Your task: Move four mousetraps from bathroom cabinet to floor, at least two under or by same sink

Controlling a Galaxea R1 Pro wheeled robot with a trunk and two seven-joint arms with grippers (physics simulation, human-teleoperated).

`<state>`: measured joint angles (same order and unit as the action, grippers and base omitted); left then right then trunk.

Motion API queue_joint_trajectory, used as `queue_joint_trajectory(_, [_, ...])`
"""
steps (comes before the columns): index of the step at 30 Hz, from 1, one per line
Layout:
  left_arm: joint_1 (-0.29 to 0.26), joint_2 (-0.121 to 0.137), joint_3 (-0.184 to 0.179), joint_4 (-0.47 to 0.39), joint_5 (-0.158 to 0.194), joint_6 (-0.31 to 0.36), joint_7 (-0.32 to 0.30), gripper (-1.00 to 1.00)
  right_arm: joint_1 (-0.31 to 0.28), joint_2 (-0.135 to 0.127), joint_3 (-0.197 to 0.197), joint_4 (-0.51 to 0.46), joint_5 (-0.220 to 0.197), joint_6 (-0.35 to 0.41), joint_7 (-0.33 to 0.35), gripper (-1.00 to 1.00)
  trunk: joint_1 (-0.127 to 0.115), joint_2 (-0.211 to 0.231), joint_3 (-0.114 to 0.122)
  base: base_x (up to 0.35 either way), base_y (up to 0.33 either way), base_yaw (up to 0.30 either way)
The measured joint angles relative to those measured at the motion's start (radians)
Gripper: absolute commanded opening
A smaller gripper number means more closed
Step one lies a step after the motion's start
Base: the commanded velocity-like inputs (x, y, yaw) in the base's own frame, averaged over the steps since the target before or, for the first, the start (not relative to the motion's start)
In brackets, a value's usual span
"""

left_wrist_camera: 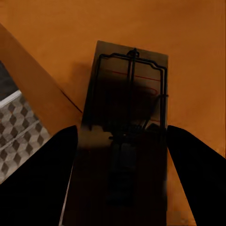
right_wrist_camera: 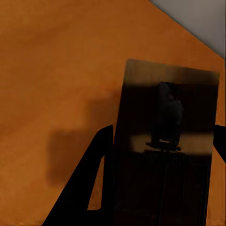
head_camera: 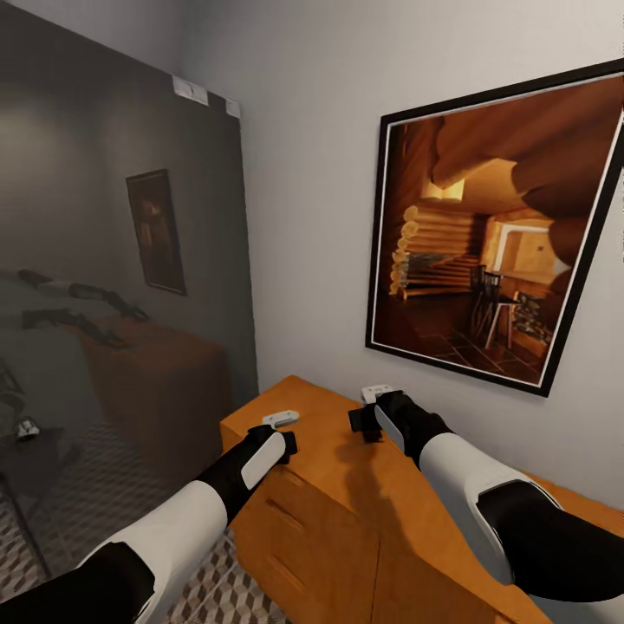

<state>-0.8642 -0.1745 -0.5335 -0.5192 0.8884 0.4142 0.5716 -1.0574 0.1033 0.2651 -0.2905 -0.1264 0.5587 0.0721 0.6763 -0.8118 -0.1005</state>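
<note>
Head view shows the large grey mirror panel (head_camera: 113,260) on the wall, then the framed picture of a log cabin room (head_camera: 494,234), then the low orange-brown wooden cabinet (head_camera: 347,485) with its flat top, and beside its foot the cube-patterned tiled bathroom floor (head_camera: 225,589). Both arms reach over the cabinet top. The left gripper (head_camera: 279,430) has its two dark fingers (left_wrist_camera: 42,179) standing apart on either side of a small flat brown wooden mousetrap (left_wrist_camera: 127,117) with black wire and a red mark; the board fills the gap between them, so I judge it is clamped. The right gripper (head_camera: 371,407) has a second brown mousetrap board (right_wrist_camera: 165,141) between its fingers (right_wrist_camera: 94,183) in the same way. Whether either board rests on the cabinet or hangs just above it, I cannot tell. The risk I see is that a thin board slips or tilts out of the fingers while it is carried to the floor, because the grip is only on its narrow edges.
</note>
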Motion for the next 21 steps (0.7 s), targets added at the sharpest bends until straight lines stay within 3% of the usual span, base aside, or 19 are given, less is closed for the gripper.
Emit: queue_joint_trajectory(21, [0.000, 0.000, 0.014, 0.000, 0.000, -0.002, -0.003, -1.00, 0.000, 0.000, 0.000, 0.000, 0.000, 0.000, 0.000, -1.00, -0.081, 0.147, 0.066, -0.210, 0.227, 0.000])
